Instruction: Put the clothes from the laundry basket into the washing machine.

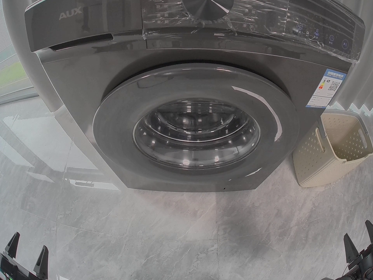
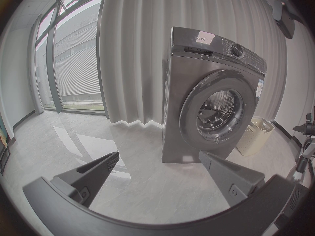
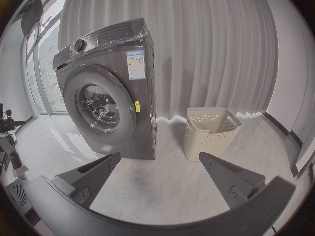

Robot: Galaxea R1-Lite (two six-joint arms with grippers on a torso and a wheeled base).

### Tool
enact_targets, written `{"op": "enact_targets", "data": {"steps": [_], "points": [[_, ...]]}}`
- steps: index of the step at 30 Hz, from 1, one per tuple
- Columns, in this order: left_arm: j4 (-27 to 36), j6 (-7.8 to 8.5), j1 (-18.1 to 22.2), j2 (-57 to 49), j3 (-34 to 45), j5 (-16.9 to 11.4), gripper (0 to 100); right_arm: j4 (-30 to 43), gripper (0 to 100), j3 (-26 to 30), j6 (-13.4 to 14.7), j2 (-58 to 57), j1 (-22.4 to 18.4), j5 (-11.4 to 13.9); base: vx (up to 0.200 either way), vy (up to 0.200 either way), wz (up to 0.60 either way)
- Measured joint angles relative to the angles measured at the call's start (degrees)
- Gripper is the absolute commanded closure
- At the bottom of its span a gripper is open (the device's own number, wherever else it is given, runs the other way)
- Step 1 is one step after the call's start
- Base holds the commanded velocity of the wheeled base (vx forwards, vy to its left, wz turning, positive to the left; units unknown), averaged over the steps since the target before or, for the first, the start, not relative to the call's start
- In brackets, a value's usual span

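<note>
Beside shut washing machine [image 1: 194,129], laundry basket [image 1: 334,152]; left end effector [image 1: 30,241] and right end effector [image 1: 356,229] spread.

Head view: washing machine [image 1: 194,78] top is cut off by the pic's upper edge. Door glass [image 1: 196,133] has some glare, but the drum shows through it & looks empty. Print on the label [image 1: 325,88] & control panel [image 1: 248,8] is too small to make out; wrinkled plastic film [image 1: 175,4] covers the panel. Laundry basket [image 1: 334,148] runs off the right edge; its near wall hides the bottom, so contents can't be told. Left gripper [image 1: 30,241] & right gripper [image 1: 356,230] are cut off by the lower edge, w/ just the fingertips in shot.
</note>
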Motion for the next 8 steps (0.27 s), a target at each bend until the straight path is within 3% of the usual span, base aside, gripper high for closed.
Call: {"op": "enact_targets", "data": {"steps": [8], "points": [[0.00,0.22,0.00,0.02,0.00,0.00,0,0.00,0,0.00,-0.30,-1.57,-0.46,0.07,0.000,0.000,0.00]]}}
